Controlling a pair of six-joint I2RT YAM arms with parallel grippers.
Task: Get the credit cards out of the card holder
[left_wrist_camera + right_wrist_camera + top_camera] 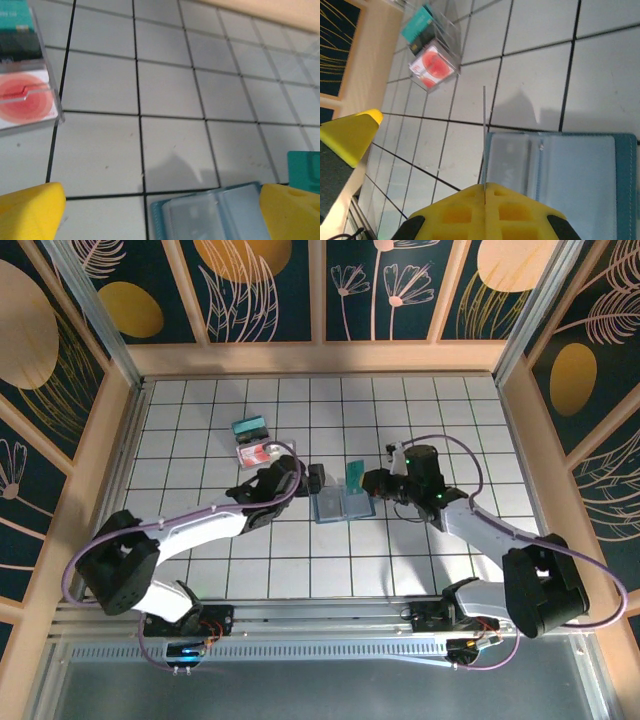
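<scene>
Holder (340, 506) lies open near surface centre, between the hands. Right hand (485, 189) just right of it, pinched tight on a teal card (354, 475) held on edge over the holder's far edge. Left hand (316, 479) just left of holder, fingers (31, 210) spread wide, holding nothing. Both arms stretched inward, low.

The left arm (200, 525) is stretching forward and inward, its left gripper (316, 480) hovering with jaws spread wide. The right arm (480, 525) is bending inward, its right gripper (370, 482) pinching a credit card (354, 474) edge-up.
</scene>
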